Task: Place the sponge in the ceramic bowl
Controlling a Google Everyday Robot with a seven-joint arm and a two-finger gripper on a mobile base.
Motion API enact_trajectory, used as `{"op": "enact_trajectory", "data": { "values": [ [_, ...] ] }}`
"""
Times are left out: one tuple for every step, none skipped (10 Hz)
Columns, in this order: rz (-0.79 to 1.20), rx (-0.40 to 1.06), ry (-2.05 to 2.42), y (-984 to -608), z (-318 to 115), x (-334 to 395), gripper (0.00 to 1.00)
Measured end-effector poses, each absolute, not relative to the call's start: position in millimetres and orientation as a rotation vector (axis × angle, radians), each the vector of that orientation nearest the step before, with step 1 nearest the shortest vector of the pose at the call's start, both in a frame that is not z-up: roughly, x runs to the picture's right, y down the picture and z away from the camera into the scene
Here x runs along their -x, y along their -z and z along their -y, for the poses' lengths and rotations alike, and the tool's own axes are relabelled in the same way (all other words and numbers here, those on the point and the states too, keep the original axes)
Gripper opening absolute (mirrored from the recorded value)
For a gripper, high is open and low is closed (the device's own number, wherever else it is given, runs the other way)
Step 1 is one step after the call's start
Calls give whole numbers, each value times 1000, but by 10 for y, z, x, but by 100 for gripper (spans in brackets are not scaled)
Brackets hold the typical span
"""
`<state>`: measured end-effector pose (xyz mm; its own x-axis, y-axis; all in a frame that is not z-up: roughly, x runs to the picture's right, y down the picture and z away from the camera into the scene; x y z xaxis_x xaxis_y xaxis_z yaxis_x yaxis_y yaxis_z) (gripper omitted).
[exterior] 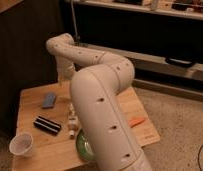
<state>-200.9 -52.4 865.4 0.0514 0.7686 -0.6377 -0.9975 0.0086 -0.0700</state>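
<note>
Gripper released over the tabletop, sponge lying apart from it.
The gripper (72, 121) hung well above the far left edge of the wooden table (32, 97), fingers spread and empty. The striped black block (47, 125) lay just to one side, the blue sponge (49, 100) nearer the far edge. The green ceramic bowl (81, 145) sat at the front edge, mostly hidden by the arm (102, 115). A white cup (21, 145) stood at the front corner.

You see wooden surface (35, 95): matt, grained. Hand (71, 119) well above it, pale smooth plastic, jaws apart. Sponge (50, 100) near hand: soft, matt blue. Ceramic bowl (81, 145) away from hand: glossy green glaze. Arm shell (102, 100): smooth, satin.
</note>
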Motion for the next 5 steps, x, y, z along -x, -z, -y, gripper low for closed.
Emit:
{"op": "enact_trajectory", "data": {
  "values": [
    [-463, 593, -1474, -8728, 582, 2083, 65],
    [-395, 611, -1484, -8803, 634, 2143, 65],
    [-314, 656, -1498, -8828, 645, 2160, 65],
    [-218, 714, -1510, -8814, 641, 2137, 65],
    [-127, 769, -1520, -8806, 623, 2062, 65]
  ]
}}
